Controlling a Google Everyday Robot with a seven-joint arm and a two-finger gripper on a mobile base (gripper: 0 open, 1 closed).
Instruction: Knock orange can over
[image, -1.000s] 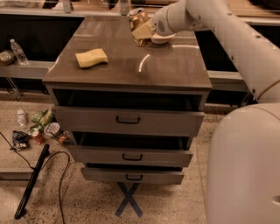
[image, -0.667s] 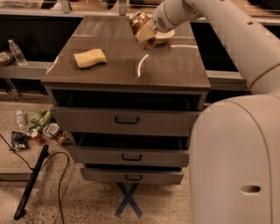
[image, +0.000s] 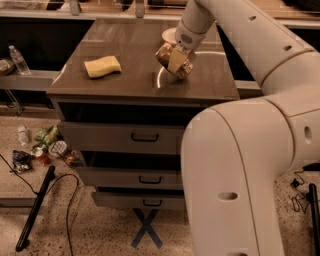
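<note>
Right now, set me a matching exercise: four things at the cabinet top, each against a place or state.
1 orange can
2 yellow sponge
3 white bowl
4 gripper

A lying flat, left side
B at the back, partly hidden
C tilted, right of centre
D cream-coloured, right at the can

Pairs: 1-C, 2-A, 3-B, 4-D
</note>
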